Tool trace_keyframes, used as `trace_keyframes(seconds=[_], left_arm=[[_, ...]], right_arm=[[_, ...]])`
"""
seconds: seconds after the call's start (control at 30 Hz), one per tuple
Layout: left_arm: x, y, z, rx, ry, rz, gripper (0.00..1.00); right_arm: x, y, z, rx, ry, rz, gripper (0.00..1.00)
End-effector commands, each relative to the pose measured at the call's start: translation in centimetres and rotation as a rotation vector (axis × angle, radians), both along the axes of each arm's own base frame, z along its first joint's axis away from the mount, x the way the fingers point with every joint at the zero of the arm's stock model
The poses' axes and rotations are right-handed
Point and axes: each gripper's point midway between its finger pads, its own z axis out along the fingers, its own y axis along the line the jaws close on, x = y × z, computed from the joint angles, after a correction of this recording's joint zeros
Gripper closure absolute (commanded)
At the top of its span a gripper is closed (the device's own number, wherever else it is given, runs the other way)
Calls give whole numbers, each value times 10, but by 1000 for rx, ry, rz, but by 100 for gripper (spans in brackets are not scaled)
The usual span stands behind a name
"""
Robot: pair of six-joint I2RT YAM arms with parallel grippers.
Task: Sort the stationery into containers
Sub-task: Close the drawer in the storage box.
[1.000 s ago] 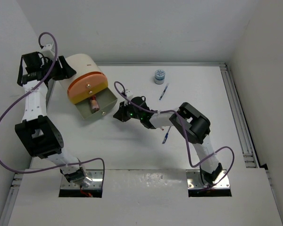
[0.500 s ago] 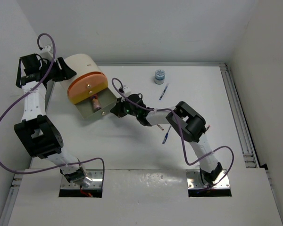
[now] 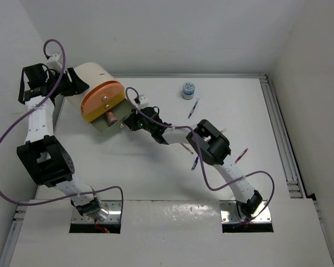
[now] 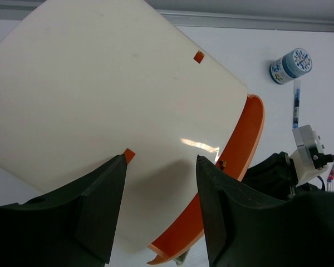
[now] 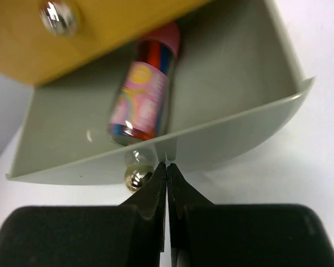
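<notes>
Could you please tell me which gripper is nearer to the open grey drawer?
Right. The right gripper is shut at the drawer's front wall; the left gripper is against the cream container's body, behind the drawer.

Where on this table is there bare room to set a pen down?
Bare: the table nearer than the drawer, and right of the tub toward the rail. Crowded: at the drawer's mouth with the right fingers, and around the pens mid-table.
</notes>
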Motion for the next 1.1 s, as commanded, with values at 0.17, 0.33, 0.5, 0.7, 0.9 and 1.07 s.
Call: trace_keyframes(seconds=[0.17, 0.33, 0.5, 0.7, 0.9, 1.07], left_arm=[[-6, -8, -20, -53, 69, -30, 41], [-4, -8, -25, -57, 79, -35, 41], [-2, -7, -30, -58, 90, -38, 41], [-1, -7, -35, -63, 97, -44, 41], [0, -8, -38, -72, 104, -49, 41], [0, -6, -41, -71, 110, -45, 41]], right_arm=[[17, 40, 54, 169, -90, -57, 100], [15, 55, 51, 185, -96, -46, 100], [26, 60, 45, 188, -103, -71, 100], [38, 65, 42, 219, -111, -107, 100], [52, 69, 46, 272, -129, -169, 97], [55, 70, 46, 295, -143, -202, 94]])
